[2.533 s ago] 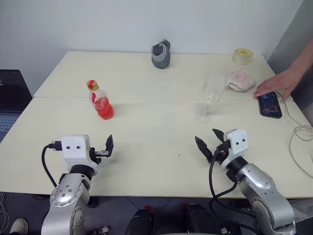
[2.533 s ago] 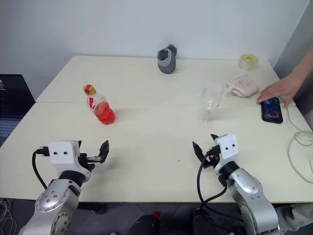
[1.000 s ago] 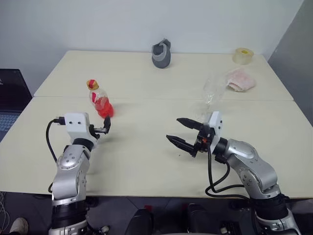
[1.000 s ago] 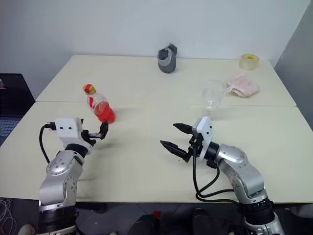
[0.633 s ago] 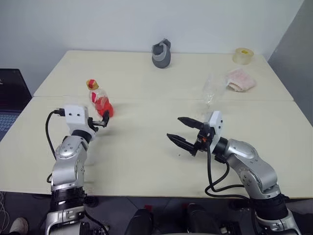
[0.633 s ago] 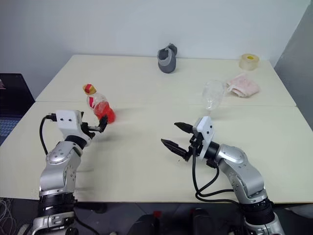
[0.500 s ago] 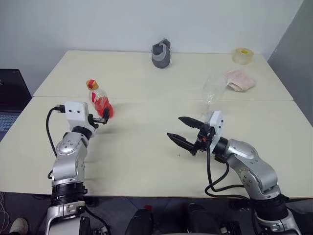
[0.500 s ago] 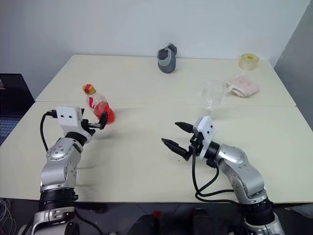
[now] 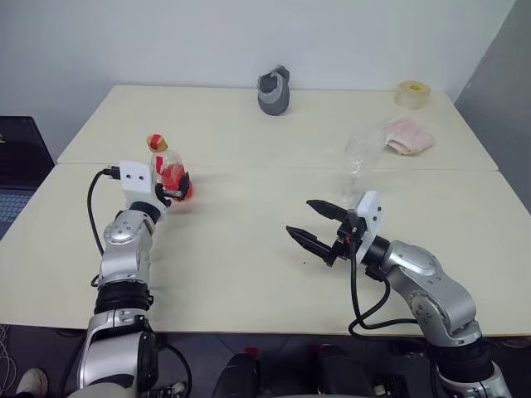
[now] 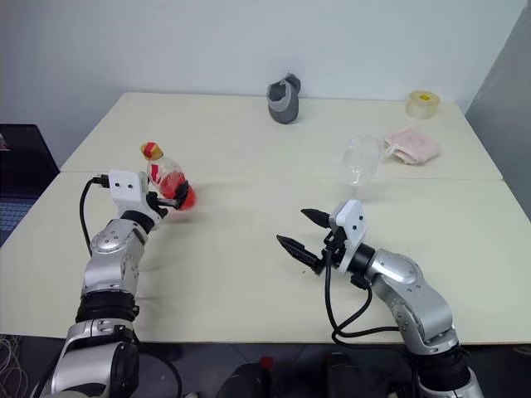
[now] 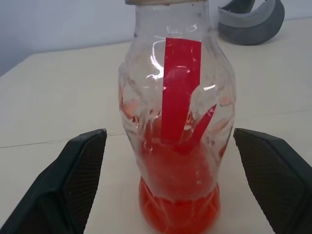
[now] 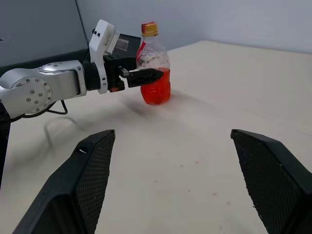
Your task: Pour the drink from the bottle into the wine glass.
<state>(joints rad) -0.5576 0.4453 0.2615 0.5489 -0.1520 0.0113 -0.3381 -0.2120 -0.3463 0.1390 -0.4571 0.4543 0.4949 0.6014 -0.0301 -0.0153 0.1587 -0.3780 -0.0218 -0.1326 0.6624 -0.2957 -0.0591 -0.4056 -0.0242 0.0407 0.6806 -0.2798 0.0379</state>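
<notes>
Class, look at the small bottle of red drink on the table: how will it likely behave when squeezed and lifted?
The bottle looks like thin clear plastic, so it may dent when squeezed. The drink fills only its lower part, so it is probably light and bottom-heavy. Its rounded, smooth body might slip between the open left gripper fingers.

Two cream-coloured tables stand pushed together, long edge to long edge, with a visible seam running across between them. The far table abuts a plain pale wall. A grey panel rises at the right. Lighting is even and diffuse.
</notes>
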